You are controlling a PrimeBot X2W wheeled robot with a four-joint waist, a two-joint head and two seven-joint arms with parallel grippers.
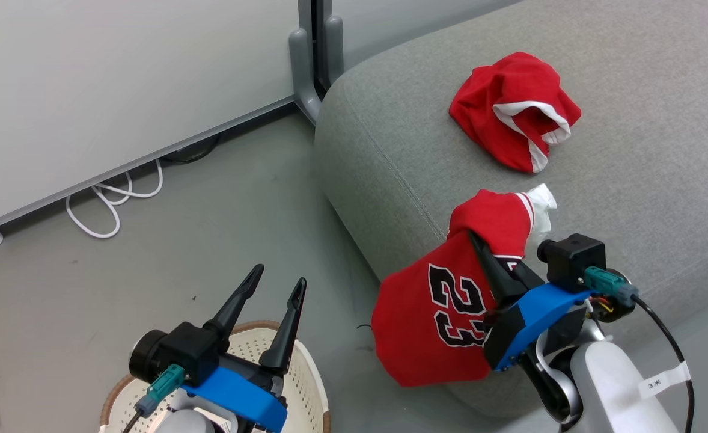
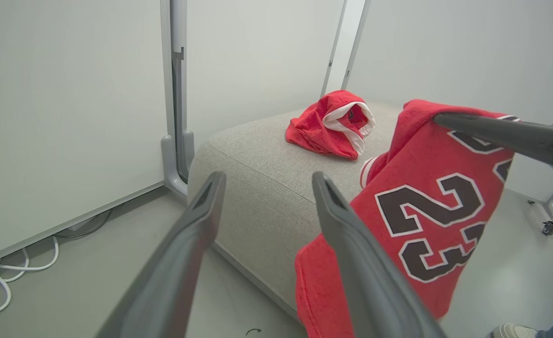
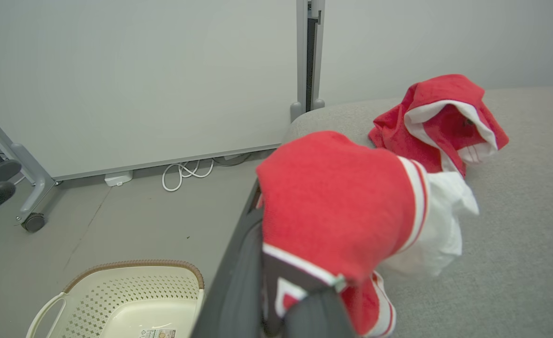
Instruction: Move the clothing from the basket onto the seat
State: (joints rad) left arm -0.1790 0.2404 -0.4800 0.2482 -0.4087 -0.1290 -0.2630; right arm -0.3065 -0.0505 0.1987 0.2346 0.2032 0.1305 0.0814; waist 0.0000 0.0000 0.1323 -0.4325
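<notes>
Red fabric jersey [image 1: 432,325] with black 23, lower right: likely light, limp; right gripper [image 1: 474,239] pinching bunched upper fold. Left gripper [image 1: 279,275] spread, empty.

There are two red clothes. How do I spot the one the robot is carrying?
Find the big grey seat. At its near edge, a red jersey hangs from the right gripper, whose fingers are shut on it. Unlike the crumpled red garment lying farther back on the seat, it shows a big black 23 outlined in white.
</notes>
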